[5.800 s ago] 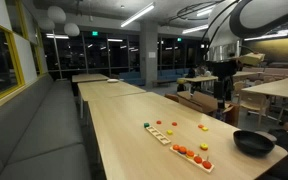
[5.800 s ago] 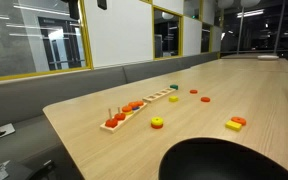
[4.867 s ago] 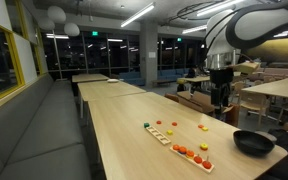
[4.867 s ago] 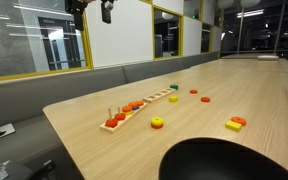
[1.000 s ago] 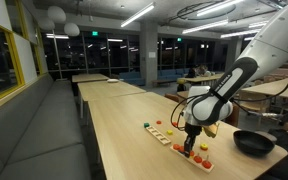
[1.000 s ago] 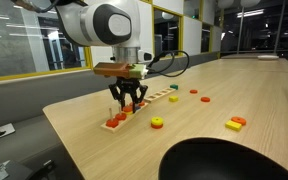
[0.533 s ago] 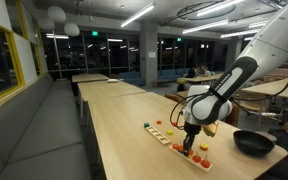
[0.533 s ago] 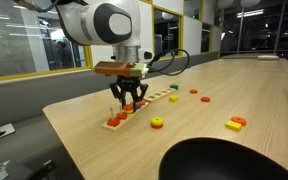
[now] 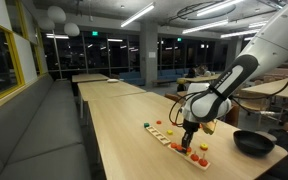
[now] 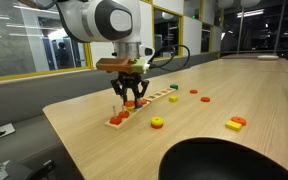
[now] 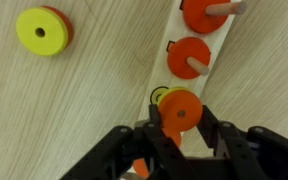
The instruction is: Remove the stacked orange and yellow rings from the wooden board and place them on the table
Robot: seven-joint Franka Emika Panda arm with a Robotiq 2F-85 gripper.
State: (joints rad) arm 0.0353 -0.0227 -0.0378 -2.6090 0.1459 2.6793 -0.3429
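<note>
My gripper (image 11: 179,128) is shut on an orange ring (image 11: 179,112), held just above the wooden board (image 11: 171,44). The edge of a yellow ring (image 11: 158,96) shows right behind the orange one; I cannot tell whether it is lifted with it or rests on the board. Two more orange rings (image 11: 189,56) sit on pegs further along the board. In both exterior views the gripper (image 10: 131,101) (image 9: 189,146) hangs over the far end of the board (image 10: 159,98) (image 9: 167,139).
A yellow ring on an orange one (image 11: 41,31) (image 10: 157,122) lies on the table beside the board. Loose pieces (image 10: 234,124) and small rings (image 10: 205,99) are scattered further off. A black bowl (image 10: 224,160) (image 9: 253,143) stands near the table edge.
The gripper has come down to the board and its jaws, which were open, have shut on the orange ring.
</note>
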